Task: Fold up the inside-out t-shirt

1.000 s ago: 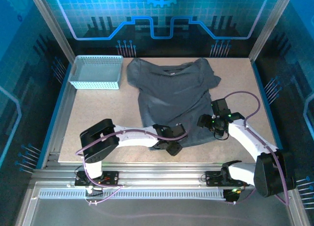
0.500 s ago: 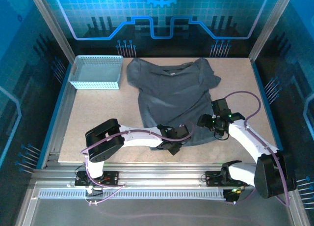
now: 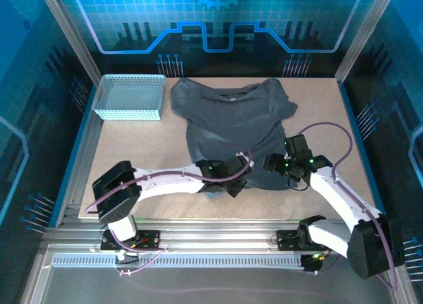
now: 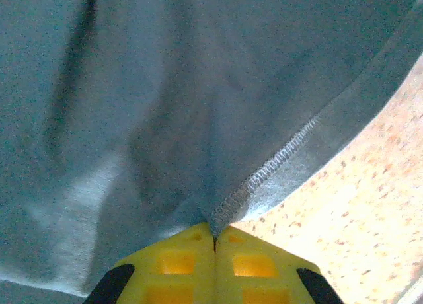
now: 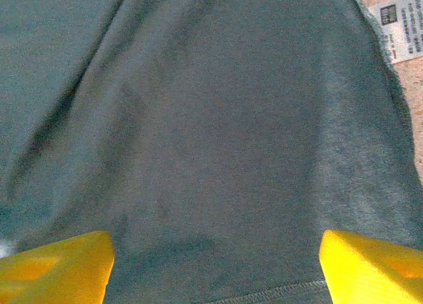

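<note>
The inside-out t-shirt (image 3: 231,129) lay spread on the bench (image 3: 112,151) just right of the basket (image 3: 129,97). One sleeve was close beside the basket, the collar sat level w/ it at the far side, and the hem ran away from it toward the arms. The cloth was mostly flat w/ a few soft creases, so it was prob. laid out for a first fold, none made yet. The left wrist view showed exposed stitching (image 4: 284,155) along the hem, which fit an inside-out garment. In the right wrist view a white care label (image 5: 403,28) lay at the cloth's edge.

The left pincer (image 3: 232,184) sat at the hem, well away from the basket, diagonally toward the near right. Its yellow fingers (image 4: 185,251) were pressed together on a ridge of hem cloth, which tented up from the pinch. The hem was prob. gripped b/c that edge has to be carried over toward the collar.

The right pincer (image 3: 276,165) was farther still from the basket, approx on the same hem line. It was over the cloth w/ fingers spread wide and nothing caught between them. Whether it touched the fabric, couldn't tell. It was prob. placed to take the hem's other end, so both ends could lift together & the fold stay square. Risk: w/ one side held, a lift now would skew the shirt
</note>
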